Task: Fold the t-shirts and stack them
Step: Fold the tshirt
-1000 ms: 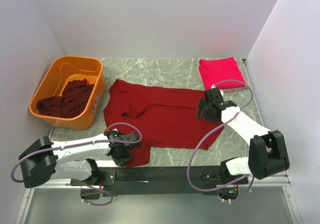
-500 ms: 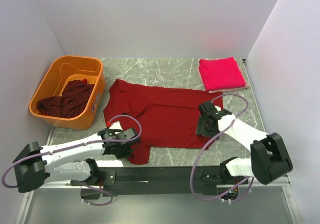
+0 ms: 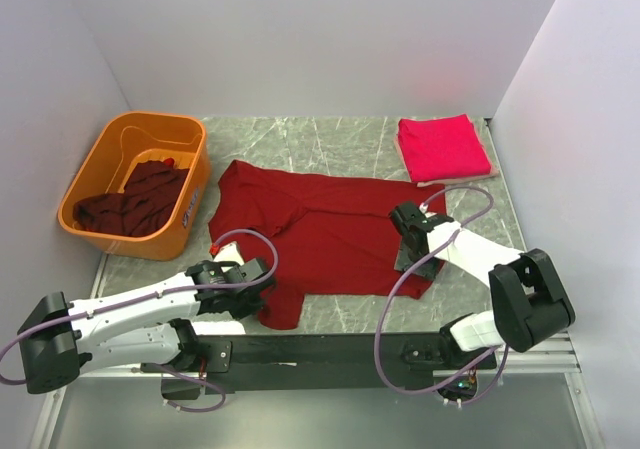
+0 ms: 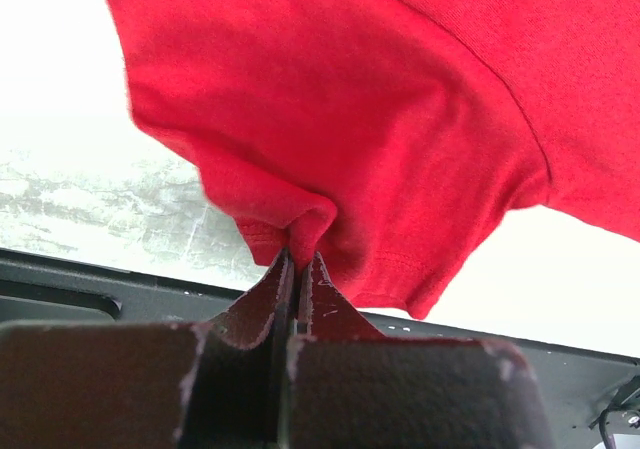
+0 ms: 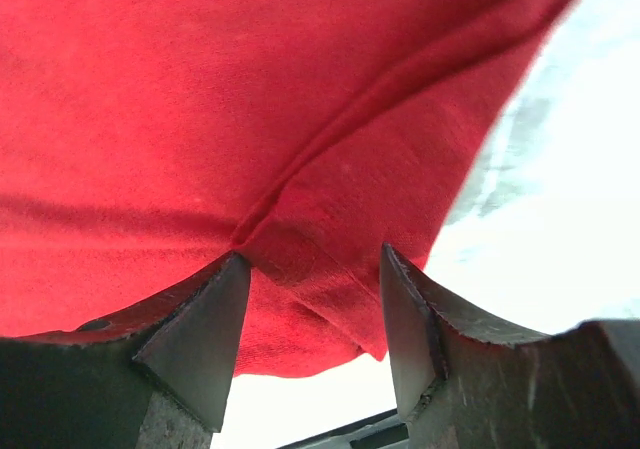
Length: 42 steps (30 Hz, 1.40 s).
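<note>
A dark red t-shirt (image 3: 320, 224) lies spread on the table's middle. My left gripper (image 3: 260, 291) is at its near-left corner, shut on a pinched fold of the cloth (image 4: 310, 219), with the jaws pressed together around it (image 4: 298, 259). My right gripper (image 3: 410, 247) is at the shirt's right edge, open, its fingers either side of the hem (image 5: 330, 269), which lies between them ungripped (image 5: 312, 269). A folded crimson-pink t-shirt (image 3: 443, 147) lies at the back right. Dark maroon t-shirts (image 3: 135, 201) are heaped in the orange tub.
The orange plastic tub (image 3: 185, 204) stands at the left, close to the spread shirt's left sleeve. White walls close the table on the left, back and right. A black rail (image 3: 330, 347) runs along the near edge by the arm bases.
My right gripper has moved nearer along the shirt's right edge and lower onto the hem. My left gripper has shifted a little right, dragging the near-left corner of the shirt with it.
</note>
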Tool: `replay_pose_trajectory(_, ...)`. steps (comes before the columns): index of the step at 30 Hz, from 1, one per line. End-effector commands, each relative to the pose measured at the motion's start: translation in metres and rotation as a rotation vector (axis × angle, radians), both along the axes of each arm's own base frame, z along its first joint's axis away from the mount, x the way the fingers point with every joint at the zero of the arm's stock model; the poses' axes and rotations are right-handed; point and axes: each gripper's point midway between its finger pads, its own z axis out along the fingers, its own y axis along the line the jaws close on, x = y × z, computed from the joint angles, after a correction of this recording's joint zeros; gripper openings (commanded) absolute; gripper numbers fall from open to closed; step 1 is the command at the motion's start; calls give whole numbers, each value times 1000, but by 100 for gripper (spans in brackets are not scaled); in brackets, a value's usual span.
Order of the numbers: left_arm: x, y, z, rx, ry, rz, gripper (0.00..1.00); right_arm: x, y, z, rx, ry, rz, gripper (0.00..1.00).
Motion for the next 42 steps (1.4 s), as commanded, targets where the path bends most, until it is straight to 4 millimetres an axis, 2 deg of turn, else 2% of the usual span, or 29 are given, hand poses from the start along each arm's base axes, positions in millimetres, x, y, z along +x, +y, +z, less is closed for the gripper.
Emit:
replay_pose_trajectory(1,4,3,1,0,-25,7,1,-7,-32,7,-122,3,-96,61)
replay_pose_trajectory(3,3,3,2,-1,-21,8,1,-11,-40,6,-104,3,-145,60)
replay_pose_trajectory(5,3,3,2,2,-21,9,1,-15,-39,4,-51,1,-159,60)
replay_pose_trajectory(11,3,6,3,20,-13,8,1,-7,-40,11,32,-59,-186,60)
replay_pose_trajectory(13,2,6,4,25,-8,7,1,-8,-46,11,26,-63,-219,60)
replay_pose_trajectory(18,3,8,5,22,-14,25,1,-5,-42,16,73,-80,-226,60)
replay_pose_trajectory(21,3,10,7,14,-21,30,1,-11,-50,16,38,-74,-269,61)
replay_pose_trajectory(25,2,10,8,3,-25,28,1,-9,-61,17,63,-152,-429,66)
replay_pose_trajectory(29,2,11,6,-3,-28,22,1,-16,-79,11,70,-207,-550,54)
replay_pose_trajectory(31,1,13,4,-2,-26,26,1,-18,-91,14,58,-234,-616,48)
replay_pose_trajectory(34,1,14,5,-19,-35,38,1,-16,-93,16,105,-273,-656,47)
replay_pose_trajectory(39,3,18,6,-25,-45,64,1,-16,-98,25,134,-299,-726,49)
replay_pose_trajectory(41,3,18,7,-26,-50,67,1,-12,-102,33,157,-357,-768,58)
replay_pose_trajectory(42,4,17,8,-31,-53,67,1,-7,-96,38,211,-391,-758,60)
